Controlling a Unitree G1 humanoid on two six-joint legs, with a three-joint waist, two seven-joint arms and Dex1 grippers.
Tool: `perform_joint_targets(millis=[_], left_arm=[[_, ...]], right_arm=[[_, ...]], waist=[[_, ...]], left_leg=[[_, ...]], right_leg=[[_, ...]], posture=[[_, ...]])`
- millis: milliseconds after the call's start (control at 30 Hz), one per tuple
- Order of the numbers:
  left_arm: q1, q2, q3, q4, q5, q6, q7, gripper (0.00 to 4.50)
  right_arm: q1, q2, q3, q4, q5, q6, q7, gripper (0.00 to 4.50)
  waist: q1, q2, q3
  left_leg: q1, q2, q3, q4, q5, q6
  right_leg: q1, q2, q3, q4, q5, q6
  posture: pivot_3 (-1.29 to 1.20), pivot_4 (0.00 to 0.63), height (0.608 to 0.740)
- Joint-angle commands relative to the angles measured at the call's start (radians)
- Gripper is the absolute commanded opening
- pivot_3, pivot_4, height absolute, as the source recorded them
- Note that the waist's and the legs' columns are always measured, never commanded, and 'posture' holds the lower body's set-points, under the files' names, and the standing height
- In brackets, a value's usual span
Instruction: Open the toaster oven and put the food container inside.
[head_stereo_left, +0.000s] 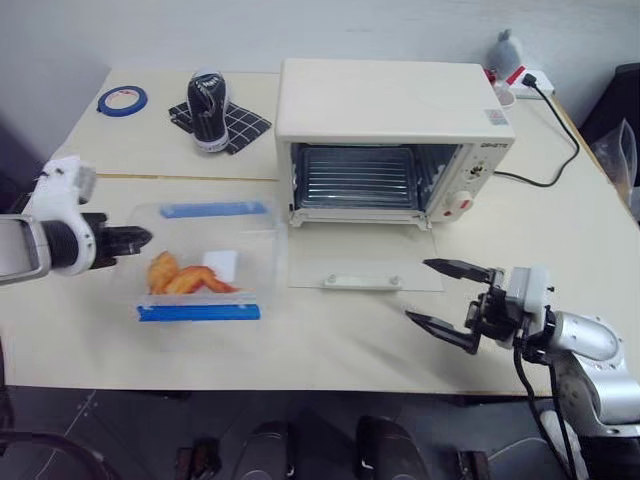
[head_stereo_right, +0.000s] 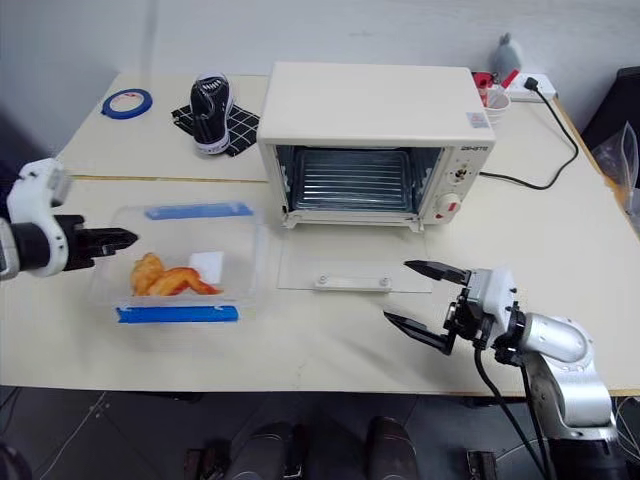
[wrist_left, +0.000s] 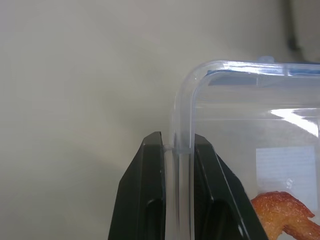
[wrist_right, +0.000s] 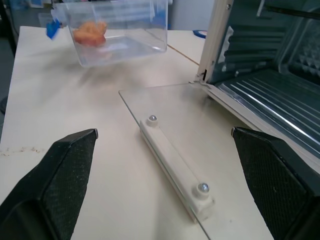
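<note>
oven (head_stereo_left: 394, 100): door dropped flat, upper middle
left gripper (head_stereo_left: 137, 238): box (head_stereo_left: 205, 262) wall pinched thinly
right gripper (head_stereo_left: 447, 292): fingers spread, nothing held
risk: box could be tipped or slipped

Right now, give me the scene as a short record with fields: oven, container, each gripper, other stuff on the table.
toaster oven: glass door dropped flat on the table, rack inside bare
food container: left of the oven, orange food inside, lifted off the table in the right wrist view
left gripper: jaws clamped on the container's wall
right gripper: jaws wide open, holding nothing, near the door's right end
other items: blue tape roll, black bottle on a checked cloth
</note>
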Motion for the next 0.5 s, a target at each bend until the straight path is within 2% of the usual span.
perform_joint_targets(millis=[33,300,400,500], left_arm=[[-0.140,-0.064,-0.122,-0.011,-0.081,0.033,0.058,0.25],[-0.341,-0.360,-0.216,0.136,0.145,0.022,0.021,0.25],[-0.385,-0.451,-0.220,0.177,0.225,0.044,-0.028,0.25],[-0.415,-0.503,-0.233,0.212,0.342,0.075,-0.073,0.25]], right_arm=[[0.071,-0.011,-0.069,-0.079,0.020,-0.007,-0.031,4.50],[0.243,0.016,-0.161,-0.197,0.016,-0.033,-0.108,4.50],[0.305,0.038,-0.180,-0.257,0.014,-0.040,-0.145,4.50],[0.344,0.057,-0.179,-0.305,0.007,-0.042,-0.182,4.50]], waist=[[0.002,-0.002,0.000],[-0.012,-0.003,0.000],[-0.008,-0.003,0.000],[-0.011,-0.003,0.000]], left_leg=[[0.000,-0.001,0.000,0.000,0.000,0.000],[0.000,-0.003,0.003,0.001,0.002,-0.001],[0.000,-0.003,0.002,0.001,0.002,-0.001],[0.000,-0.003,0.002,0.001,0.002,-0.001]], right_leg=[[0.000,0.000,0.001,0.000,0.000,0.000],[-0.001,0.004,0.003,0.002,0.001,0.001],[-0.001,0.005,0.003,0.002,0.001,0.001],[-0.001,0.005,0.003,0.002,0.001,0.001]], posture=[[0.00,0.150,0.740],[0.00,0.150,0.740],[0.00,0.150,0.740],[0.00,0.150,0.740]])
